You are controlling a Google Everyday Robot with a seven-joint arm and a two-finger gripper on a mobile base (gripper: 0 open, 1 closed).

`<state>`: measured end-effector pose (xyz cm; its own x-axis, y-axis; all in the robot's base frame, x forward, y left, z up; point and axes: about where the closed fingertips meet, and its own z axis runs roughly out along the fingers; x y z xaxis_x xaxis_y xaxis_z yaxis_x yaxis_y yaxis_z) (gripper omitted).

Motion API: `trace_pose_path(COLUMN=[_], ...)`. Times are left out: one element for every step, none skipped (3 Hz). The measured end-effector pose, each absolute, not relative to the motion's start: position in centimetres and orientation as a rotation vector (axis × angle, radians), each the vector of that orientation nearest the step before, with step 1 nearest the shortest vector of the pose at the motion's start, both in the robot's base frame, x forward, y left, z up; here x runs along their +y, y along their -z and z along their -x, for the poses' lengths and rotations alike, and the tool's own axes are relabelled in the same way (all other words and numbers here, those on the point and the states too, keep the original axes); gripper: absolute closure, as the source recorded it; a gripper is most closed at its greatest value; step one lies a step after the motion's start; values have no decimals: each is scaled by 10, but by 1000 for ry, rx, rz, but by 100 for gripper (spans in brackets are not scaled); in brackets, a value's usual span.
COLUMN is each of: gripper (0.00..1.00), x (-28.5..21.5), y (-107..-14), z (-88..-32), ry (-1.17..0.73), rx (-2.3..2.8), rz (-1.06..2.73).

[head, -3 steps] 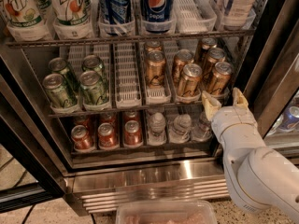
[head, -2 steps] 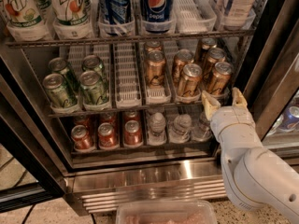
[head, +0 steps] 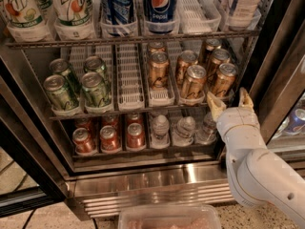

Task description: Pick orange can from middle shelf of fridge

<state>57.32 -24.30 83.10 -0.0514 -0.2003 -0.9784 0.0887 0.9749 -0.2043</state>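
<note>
End effector (head: 230, 102) spread wide, holding nothing, at lower R edge of the middle shelf (head: 129, 80) in fridge (head: 152, 185). Orange can (head: 223, 79) upright at front of R-most lane, just above end effector, w/ like cans beside & behind. Green cans (head: 76, 82) on L.

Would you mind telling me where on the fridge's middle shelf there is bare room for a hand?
On the middle shelf, one white lane tray is empty, bordered by green cans on the left and orange cans on the right. The right-hand lanes are packed with orange cans; the open tool sits just below the front-right one.
</note>
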Motion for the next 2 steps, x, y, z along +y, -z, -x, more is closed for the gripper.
trace_pose_path(gripper=[41,42], x=[-242,-243], y=[-832,-833], z=[-573,-574], ry=[236,238], rx=[1601,1594], rz=[90,93])
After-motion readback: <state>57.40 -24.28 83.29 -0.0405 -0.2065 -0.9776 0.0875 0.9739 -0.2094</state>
